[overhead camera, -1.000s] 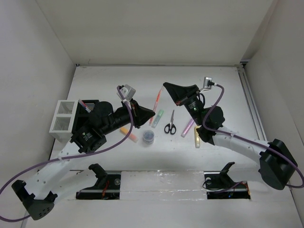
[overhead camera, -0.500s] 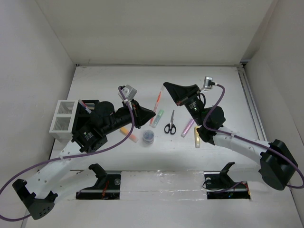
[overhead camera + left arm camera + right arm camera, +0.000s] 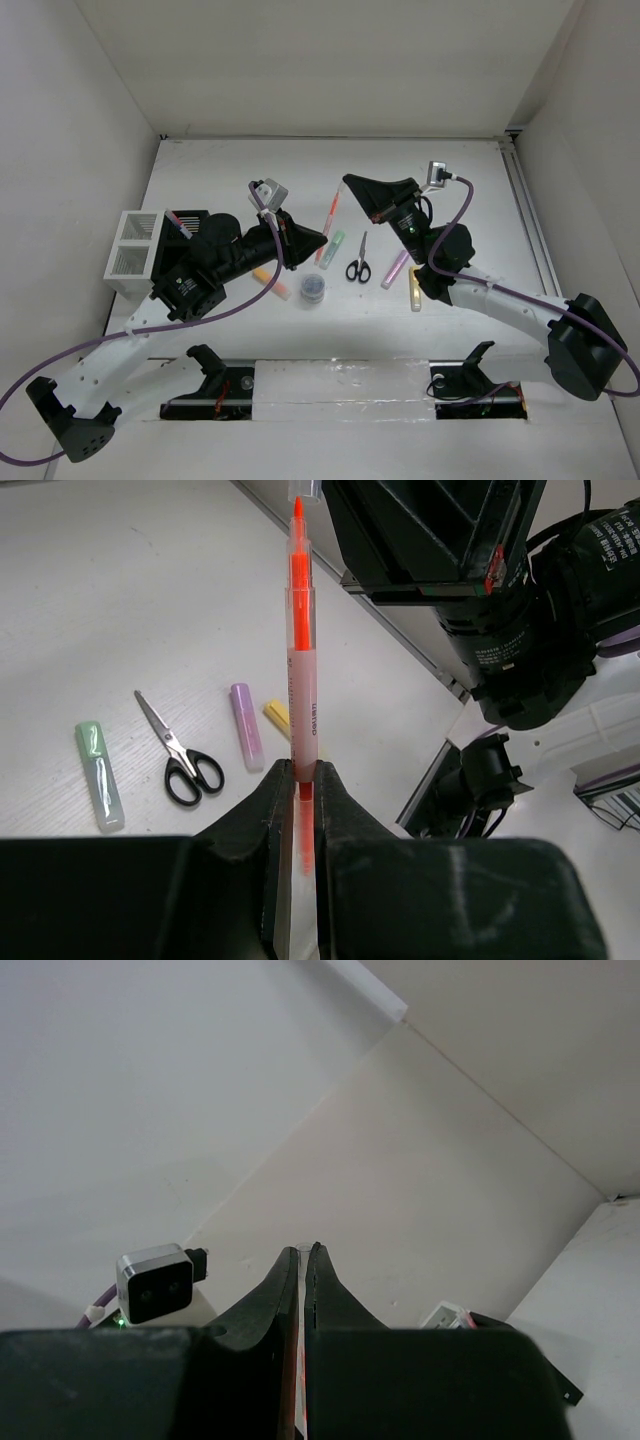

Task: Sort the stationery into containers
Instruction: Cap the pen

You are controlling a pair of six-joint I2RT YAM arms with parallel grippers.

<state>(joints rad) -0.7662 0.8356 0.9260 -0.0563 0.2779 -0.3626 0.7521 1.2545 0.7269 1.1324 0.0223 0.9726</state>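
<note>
The left fingers (image 3: 295,772) are clamped on the orange pen (image 3: 300,660), gripping near one end so that most of the barrel runs straight out beyond them; whether the pen is clear of the table (image 3: 450,170) I cannot tell. The right fingers (image 3: 303,1250) are pressed together, with only a sliver of the orange pen showing between them; they are raised and aimed at the wall, close to the far end of the orange pen.

Past the left fingers, the green highlighter (image 3: 337,243) lies just beside the orange pen; next to the right come the scissors (image 3: 359,262), blades closed and pointing away from the arms; then the pink highlighter (image 3: 396,268); then the yellow highlighter (image 3: 415,292), nearest the right arm.

Nearer the bases, the tub (image 3: 313,289) stands on the table under the left wrist, with the orange highlighter (image 3: 270,280) just to its left, partly hidden by the arm.

At the left edge, the black holder (image 3: 195,216) sits largely behind the left arm, a pink pen (image 3: 178,222) leaning in it; the white organiser (image 3: 128,262) stands against its left side.
</note>
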